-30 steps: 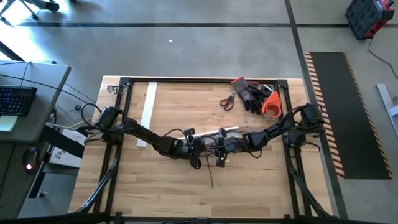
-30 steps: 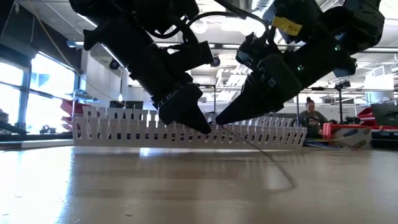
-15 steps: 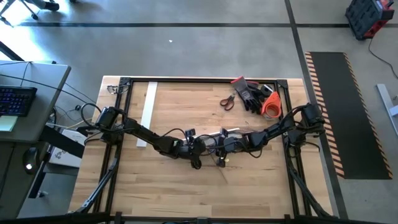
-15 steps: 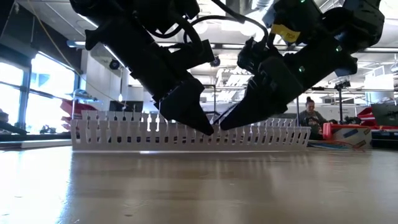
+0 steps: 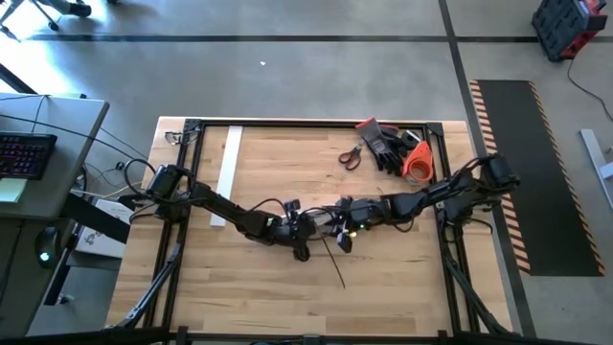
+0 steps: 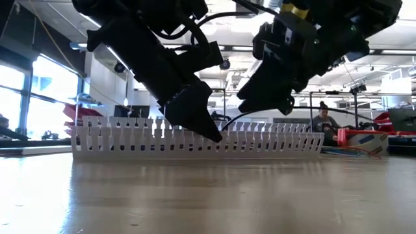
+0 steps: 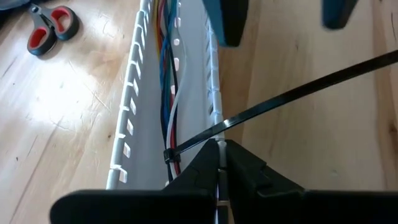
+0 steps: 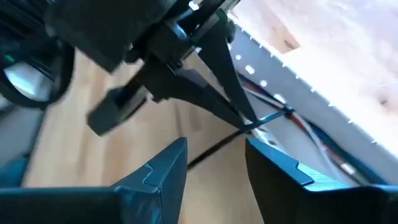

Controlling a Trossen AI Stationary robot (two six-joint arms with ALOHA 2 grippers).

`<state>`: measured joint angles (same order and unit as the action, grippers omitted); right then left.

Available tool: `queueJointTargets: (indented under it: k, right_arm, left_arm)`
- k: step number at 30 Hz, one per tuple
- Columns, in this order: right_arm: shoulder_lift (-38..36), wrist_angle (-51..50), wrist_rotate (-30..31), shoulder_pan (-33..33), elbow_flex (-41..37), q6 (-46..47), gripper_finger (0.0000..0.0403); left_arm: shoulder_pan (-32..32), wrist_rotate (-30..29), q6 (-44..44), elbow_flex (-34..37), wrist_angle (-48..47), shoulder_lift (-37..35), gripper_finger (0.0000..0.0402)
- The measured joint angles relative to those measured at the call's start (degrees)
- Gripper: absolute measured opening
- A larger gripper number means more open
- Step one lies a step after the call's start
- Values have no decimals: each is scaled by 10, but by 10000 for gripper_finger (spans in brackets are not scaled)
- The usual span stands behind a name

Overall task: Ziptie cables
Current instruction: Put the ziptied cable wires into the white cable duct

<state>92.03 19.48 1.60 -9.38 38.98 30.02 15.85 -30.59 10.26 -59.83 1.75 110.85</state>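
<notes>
Now: left gripper (image 7: 221, 163) clenched, tips at wall of white slotted duct (image 7: 134, 93), mid-table. Cables (image 7: 169, 68) lie inside duct channel, black ziptie (image 7: 280, 99) looped round them, tail running out across the wood. Right gripper (image 8: 214, 162) released, fingers apart, just beside ziptie tail, not touching. Scissors (image 5: 350, 156) well apart, far side.

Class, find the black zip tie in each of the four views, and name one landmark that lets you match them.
High view: zip tie, trailing near-side from the grippers.
Low view: not discernible.
Left wrist view: zip tie, crossing diagonally.
Right wrist view: zip tie, between the fingers.
Landmark: white duct.
</notes>
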Motion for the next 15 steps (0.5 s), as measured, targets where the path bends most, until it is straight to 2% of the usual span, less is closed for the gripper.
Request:
queueJointTargets:
  k: [5,11,15]
  right_arm:
    - [34,2,-25,8,-1,75,148]
    - [81,104,-52,8,-1,119,148]
    - [89,120,-53,9,-1,131,148]
  left_arm:
    - [7,-9,0,0,-6,0,0]
    - [12,-20,-3,0,-11,0,0]
    - [12,-16,-3,0,-10,-1,0]
